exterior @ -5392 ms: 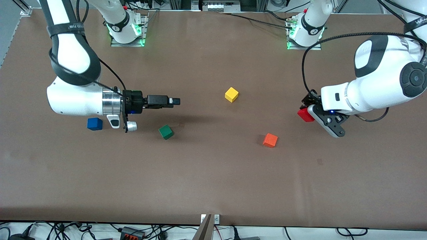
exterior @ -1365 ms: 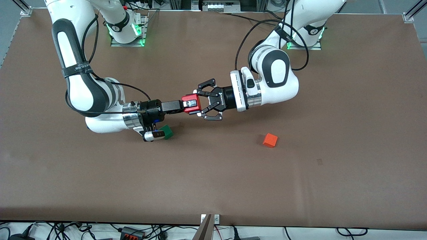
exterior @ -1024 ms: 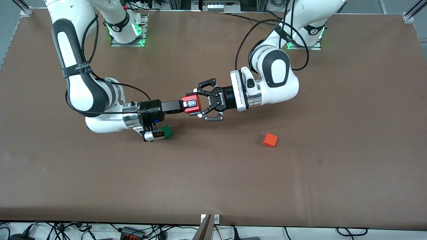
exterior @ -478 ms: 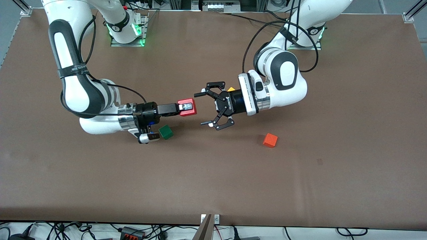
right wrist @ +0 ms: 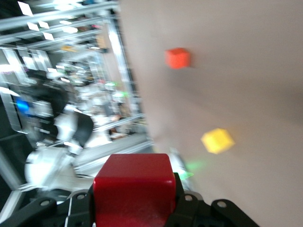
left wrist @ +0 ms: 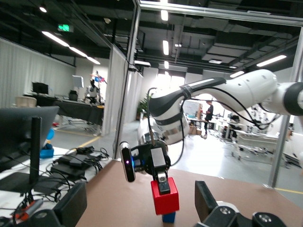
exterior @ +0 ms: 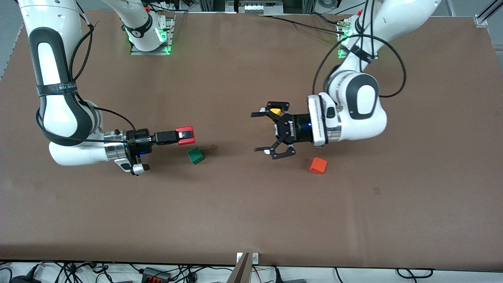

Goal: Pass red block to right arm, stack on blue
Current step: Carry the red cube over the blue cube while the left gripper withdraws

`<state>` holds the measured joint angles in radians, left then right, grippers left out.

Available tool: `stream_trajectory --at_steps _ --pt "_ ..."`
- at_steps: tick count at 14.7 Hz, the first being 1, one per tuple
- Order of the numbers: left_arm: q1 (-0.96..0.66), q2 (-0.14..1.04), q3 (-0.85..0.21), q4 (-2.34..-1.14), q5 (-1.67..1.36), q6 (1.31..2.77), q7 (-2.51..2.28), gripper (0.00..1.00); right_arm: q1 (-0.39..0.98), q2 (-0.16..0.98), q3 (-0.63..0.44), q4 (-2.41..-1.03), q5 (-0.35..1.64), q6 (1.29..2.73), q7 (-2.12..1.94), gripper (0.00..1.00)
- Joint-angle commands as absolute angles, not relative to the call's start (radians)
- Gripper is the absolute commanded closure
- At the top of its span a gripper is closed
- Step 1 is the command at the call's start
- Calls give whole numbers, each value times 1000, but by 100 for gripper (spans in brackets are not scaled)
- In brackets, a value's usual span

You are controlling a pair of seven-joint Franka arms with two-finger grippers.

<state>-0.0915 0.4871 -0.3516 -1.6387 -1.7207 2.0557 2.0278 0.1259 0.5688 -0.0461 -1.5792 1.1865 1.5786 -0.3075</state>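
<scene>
Right tool [exterior: 184, 135]: clenched on the red block [exterior: 186, 135], held in the air high above the worktop.
Left tool [exterior: 271, 131]: released, jaws spread wide, empty, over the worktop [exterior: 251, 204] near the orange cube [exterior: 318, 165].
Blue cube [left wrist: 168, 217]: partly visible beneath the red block in the left wrist view; hidden in the front view.
Risk: a shallow grip could tilt the block on release; the stack could topple.
Writing: lettering on the right arm's strap, unreadable.
</scene>
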Motion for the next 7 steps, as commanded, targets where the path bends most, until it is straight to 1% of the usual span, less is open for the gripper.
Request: stream_trajectory --at_steps 1,4,7 --pt "-25 469 -356 -1640 -1535 1994 1919 0 72 565 -38 -1566 987 1574 -327 100" --pt "20 469 -347 -1599 -1377 1905 1804 0 31 560 -44 -1565 765 1614 -330 100" --pt "51 469 -348 -1533 -1166 1872 1648 0 32 537 -51 -1566 438 1679 -330 100"
